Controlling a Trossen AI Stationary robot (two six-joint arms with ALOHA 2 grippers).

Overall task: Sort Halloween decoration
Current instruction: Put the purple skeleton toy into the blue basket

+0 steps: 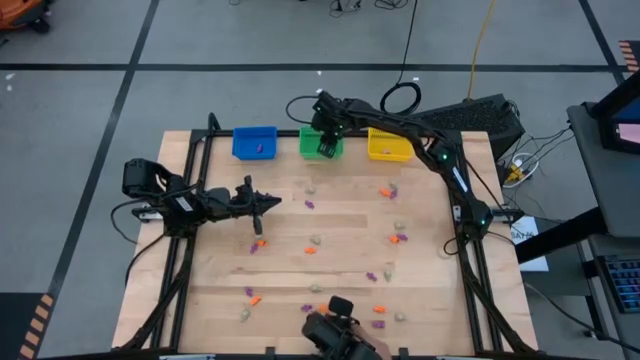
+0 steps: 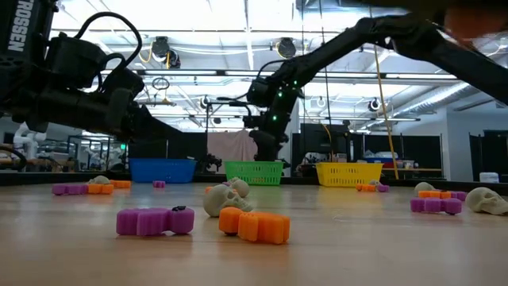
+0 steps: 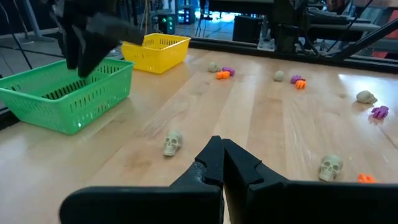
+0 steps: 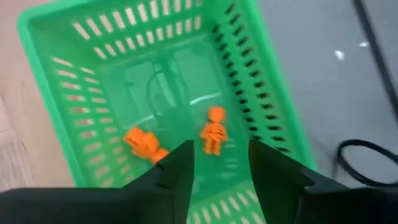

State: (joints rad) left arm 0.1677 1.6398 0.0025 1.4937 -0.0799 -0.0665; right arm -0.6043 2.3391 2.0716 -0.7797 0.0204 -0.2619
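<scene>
Right wrist view: the right gripper (image 4: pixel 219 163) hangs over the green bin (image 4: pixel 261 93), fingers spread — two orange trinkets (image 4: pixel 213 132) lie loose inside it. Left gripper (image 1: pixel 262 205) hovers pressed together over the table (image 1: pixel 440 290), purple, orange and pale pieces scattered across it — green bin and yellow bin (image 1: pixel 389 145) beyond.

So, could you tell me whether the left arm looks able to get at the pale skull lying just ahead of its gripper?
Probably yes: the skull lies on bare table just beyond the shut left gripper, with nothing between them; the jaws would need to open first.
</scene>
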